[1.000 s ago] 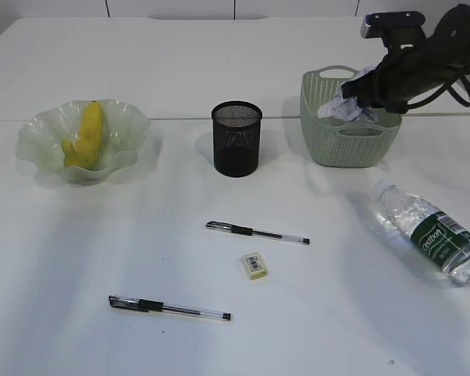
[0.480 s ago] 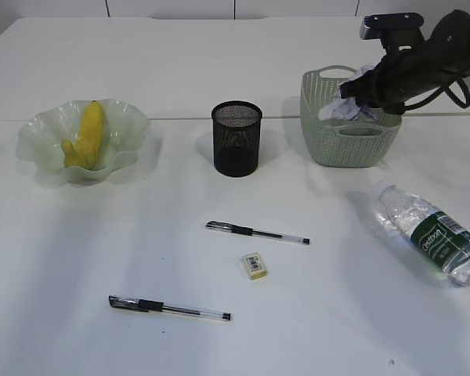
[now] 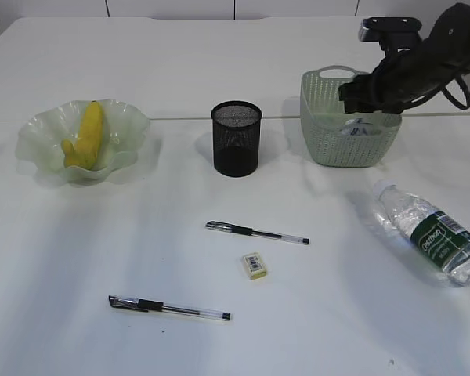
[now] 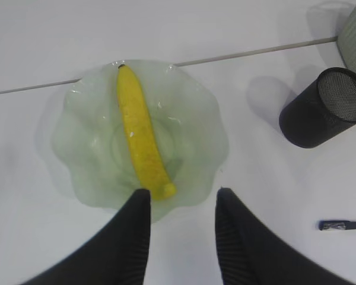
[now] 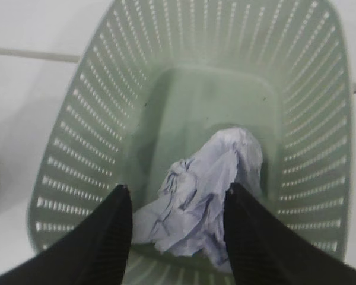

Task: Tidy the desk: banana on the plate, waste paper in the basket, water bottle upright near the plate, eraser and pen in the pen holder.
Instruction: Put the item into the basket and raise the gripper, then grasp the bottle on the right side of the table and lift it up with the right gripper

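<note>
On desk (image 3: 78,258), water bottle (image 3: 432,232) flat, cap toward upper left, w/ label lower right.

Right gripper (image 3: 359,95) hovers over the basket (image 3: 348,138), waste paper (image 3: 352,125) just visible inside, directly below it. Water bottle (image 3: 433,233) lies on its side well below-right of the claw; pen holder (image 3: 236,138) sits to its left.
</note>
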Robot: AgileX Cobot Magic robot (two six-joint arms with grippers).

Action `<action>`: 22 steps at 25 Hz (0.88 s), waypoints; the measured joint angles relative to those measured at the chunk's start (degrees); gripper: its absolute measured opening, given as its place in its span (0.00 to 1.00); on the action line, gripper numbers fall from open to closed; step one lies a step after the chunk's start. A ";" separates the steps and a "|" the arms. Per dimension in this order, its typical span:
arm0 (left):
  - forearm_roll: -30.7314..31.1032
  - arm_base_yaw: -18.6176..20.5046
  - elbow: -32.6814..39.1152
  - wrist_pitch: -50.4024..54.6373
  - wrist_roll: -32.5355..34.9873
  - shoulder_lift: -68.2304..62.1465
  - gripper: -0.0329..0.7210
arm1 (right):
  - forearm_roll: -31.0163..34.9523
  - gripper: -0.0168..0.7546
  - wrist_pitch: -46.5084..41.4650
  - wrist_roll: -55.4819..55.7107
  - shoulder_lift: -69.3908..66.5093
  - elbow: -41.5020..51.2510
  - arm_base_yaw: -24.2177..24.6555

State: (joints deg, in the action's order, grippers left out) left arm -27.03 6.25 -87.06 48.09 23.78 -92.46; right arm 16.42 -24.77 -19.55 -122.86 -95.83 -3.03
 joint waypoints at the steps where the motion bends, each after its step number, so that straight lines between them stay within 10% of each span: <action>1: 0.00 0.00 0.00 0.22 0.00 0.00 0.38 | -0.33 0.51 -2.09 0.08 0.00 -0.70 0.00; 13: -0.09 0.00 0.00 0.69 0.00 0.00 0.38 | -3.12 0.51 -38.08 0.21 0.00 -14.26 0.00; 22: -0.47 0.00 0.00 -0.54 0.00 0.00 0.38 | -6.27 0.52 -45.42 5.85 0.00 -15.43 0.00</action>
State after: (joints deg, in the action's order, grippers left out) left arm -27.50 6.25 -87.06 47.55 23.78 -92.46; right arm 10.15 -70.20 -13.70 -122.86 -111.26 -3.03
